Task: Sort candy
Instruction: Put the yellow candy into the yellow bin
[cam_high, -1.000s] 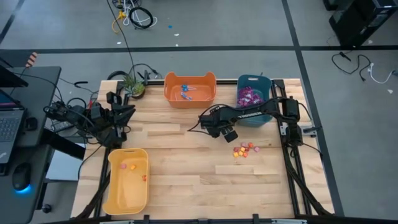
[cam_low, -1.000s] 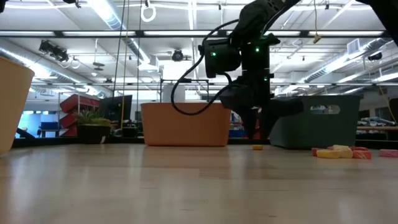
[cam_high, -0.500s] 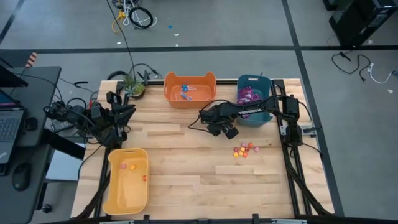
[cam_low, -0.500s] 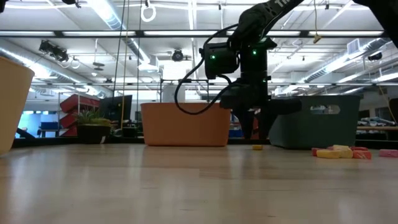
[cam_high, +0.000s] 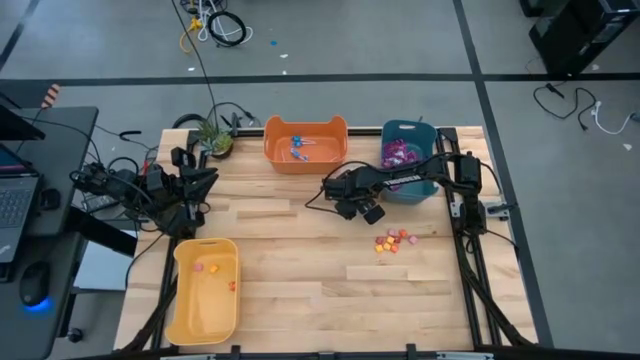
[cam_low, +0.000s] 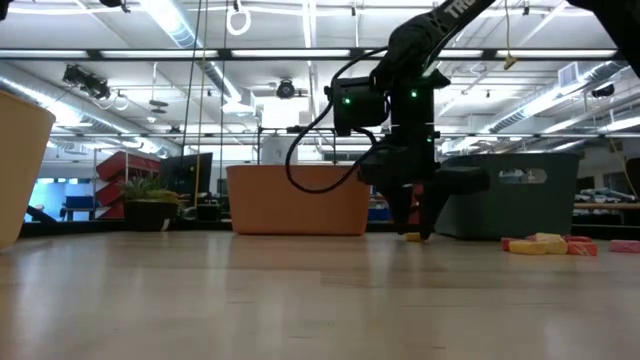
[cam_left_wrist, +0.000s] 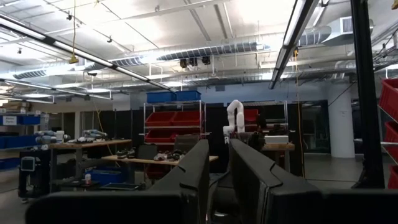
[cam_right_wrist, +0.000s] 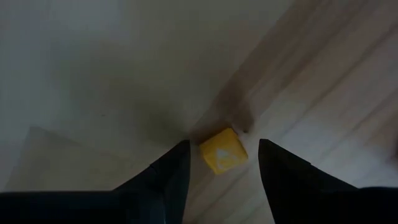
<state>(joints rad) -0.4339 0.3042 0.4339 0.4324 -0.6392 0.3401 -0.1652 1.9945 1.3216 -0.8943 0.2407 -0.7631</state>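
Observation:
A small yellow candy (cam_right_wrist: 222, 151) lies alone on the wooden table, in front of the orange bin. My right gripper (cam_right_wrist: 224, 144) points down over it, open, one finger on either side and neither touching; the low view shows the fingertips (cam_low: 413, 232) just above the boards. Several orange, red and pink candies (cam_high: 392, 241) lie in a loose heap at the table's right. My left gripper (cam_left_wrist: 219, 146) waits at the table's back left (cam_high: 200, 180), raised toward the room, its fingers a little apart with nothing between them.
Along the far edge stand the orange bin (cam_high: 305, 160) with blue lollipops (cam_high: 300, 148) and the teal bin (cam_high: 410, 190) with purple packets (cam_high: 402, 155). A yellow bin (cam_high: 205, 310) at the near left holds a few small pieces (cam_high: 212, 268). A potted plant (cam_high: 213, 135) stands at the back left corner.
My right gripper has sunk a little toward the table and shifted slightly toward its right edge, rolling about its own axis. It now stands astride the yellow candy and has stayed open. The candy has not moved.

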